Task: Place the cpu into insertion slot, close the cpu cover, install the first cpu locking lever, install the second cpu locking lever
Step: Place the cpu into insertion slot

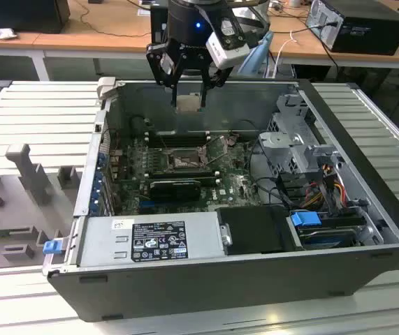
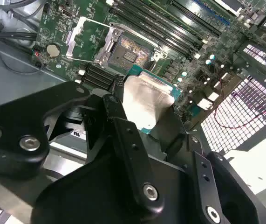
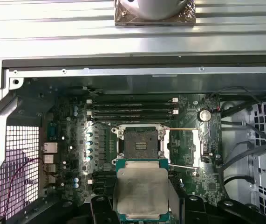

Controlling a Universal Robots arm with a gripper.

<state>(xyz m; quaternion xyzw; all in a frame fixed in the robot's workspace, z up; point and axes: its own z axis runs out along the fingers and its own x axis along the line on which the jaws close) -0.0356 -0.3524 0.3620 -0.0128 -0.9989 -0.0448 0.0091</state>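
My gripper (image 1: 188, 94) hangs above the open computer case, shut on the cpu (image 1: 188, 103), a flat square chip with a dull silver top. In both wrist views the cpu (image 3: 142, 189) (image 2: 146, 100) sits between the black fingers (image 2: 115, 105). The insertion slot (image 3: 139, 142) (image 2: 129, 51) (image 1: 183, 162) lies bare on the green motherboard, well below the chip. The cpu cover (image 3: 185, 147) (image 2: 84, 39) is swung open, lying beside the slot. Thin metal lever rods (image 3: 181, 129) stand free next to the cover.
Long black memory slots (image 3: 133, 107) run just beyond the socket. A long black card (image 1: 175, 187) sits on its near side. The power supply (image 1: 150, 241), drive cage (image 1: 297, 139) and cables (image 1: 325, 185) fill the exterior view's right and front. A grey foam tray (image 1: 17, 188) lies outside the case.
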